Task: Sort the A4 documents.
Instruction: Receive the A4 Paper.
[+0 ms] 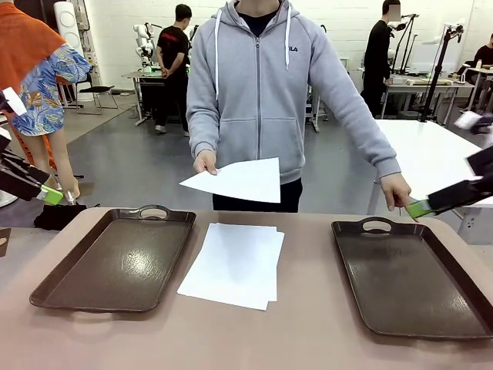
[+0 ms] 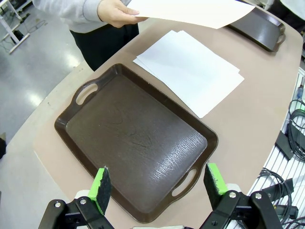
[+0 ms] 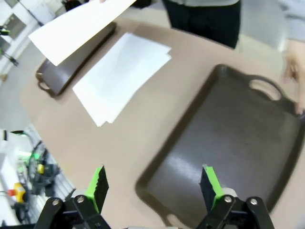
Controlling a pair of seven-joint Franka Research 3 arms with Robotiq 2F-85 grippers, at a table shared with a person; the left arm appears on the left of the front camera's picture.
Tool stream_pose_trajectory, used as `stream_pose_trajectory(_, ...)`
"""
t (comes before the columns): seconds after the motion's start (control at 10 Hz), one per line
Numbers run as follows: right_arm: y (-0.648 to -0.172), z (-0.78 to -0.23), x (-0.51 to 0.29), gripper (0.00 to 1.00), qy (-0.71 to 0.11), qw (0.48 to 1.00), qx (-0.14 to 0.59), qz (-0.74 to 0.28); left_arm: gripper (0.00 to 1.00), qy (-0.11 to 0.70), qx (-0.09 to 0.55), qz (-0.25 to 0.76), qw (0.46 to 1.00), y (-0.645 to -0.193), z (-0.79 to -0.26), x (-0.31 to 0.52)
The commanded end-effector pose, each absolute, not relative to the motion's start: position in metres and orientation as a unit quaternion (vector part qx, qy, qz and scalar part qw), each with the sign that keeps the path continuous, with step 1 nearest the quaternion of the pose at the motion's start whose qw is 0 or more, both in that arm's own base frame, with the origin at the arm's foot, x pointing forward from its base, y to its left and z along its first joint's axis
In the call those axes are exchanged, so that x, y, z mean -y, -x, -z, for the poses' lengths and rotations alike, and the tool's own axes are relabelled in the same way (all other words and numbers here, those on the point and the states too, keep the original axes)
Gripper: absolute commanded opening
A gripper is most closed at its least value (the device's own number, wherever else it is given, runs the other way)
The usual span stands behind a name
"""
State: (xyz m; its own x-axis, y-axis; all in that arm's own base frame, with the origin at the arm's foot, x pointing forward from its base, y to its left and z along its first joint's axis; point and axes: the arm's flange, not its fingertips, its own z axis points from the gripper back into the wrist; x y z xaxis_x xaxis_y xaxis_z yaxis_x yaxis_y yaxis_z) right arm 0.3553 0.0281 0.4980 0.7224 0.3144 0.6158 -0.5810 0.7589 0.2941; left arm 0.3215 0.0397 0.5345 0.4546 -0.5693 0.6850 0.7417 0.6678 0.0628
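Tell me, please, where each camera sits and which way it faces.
Front: fixed between the arms, facing the person across the table holding a sheet; left fingers and right fingers at the edges.
Left wrist: above the left tray, looking down between its open fingers.
Right wrist: above the right tray, likewise.
Shared: both wrist views show the paper stack.

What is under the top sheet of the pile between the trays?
More white sheets, their edges peeking out; the top sheet covers the rest, so no count.
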Motion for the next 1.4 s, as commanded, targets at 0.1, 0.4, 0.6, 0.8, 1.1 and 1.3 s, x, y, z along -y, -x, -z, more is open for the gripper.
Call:
stream_pose_trajectory(0.1,-0.403,-0.487,-0.080,1.00,-0.357,0.891,0.192,-0.205,1.00,0.127,0.350,0.388,0.843,-0.322,-0.534,-0.040)
stream_pose_trajectory(0.4,-0.445,-0.456,-0.120,1.00,-0.459,0.872,0.112,-0.127,1.00,0.127,0.350,0.388,0.843,-0.322,-0.534,-0.040)
stream_pose_trajectory(0.6,-0.472,-0.436,-0.143,1.00,-0.492,0.863,0.091,-0.069,1.00,0.127,0.350,0.388,0.843,-0.322,-0.534,-0.040)
stream_pose_trajectory(0.8,-0.487,-0.427,-0.159,1.00,-0.524,0.847,0.076,-0.043,1.00,0.127,0.350,0.388,0.843,-0.322,-0.534,-0.040)
stream_pose_trajectory(1.1,-0.499,-0.419,-0.188,1.00,-0.563,0.825,0.038,-0.020,1.00,0.127,0.350,0.388,0.843,-0.322,-0.534,-0.040)
stream_pose_trajectory(1.3,-0.507,-0.417,-0.202,1.00,-0.583,0.812,0.017,-0.004,1.00,0.127,0.350,0.388,0.843,-0.322,-0.534,-0.040)
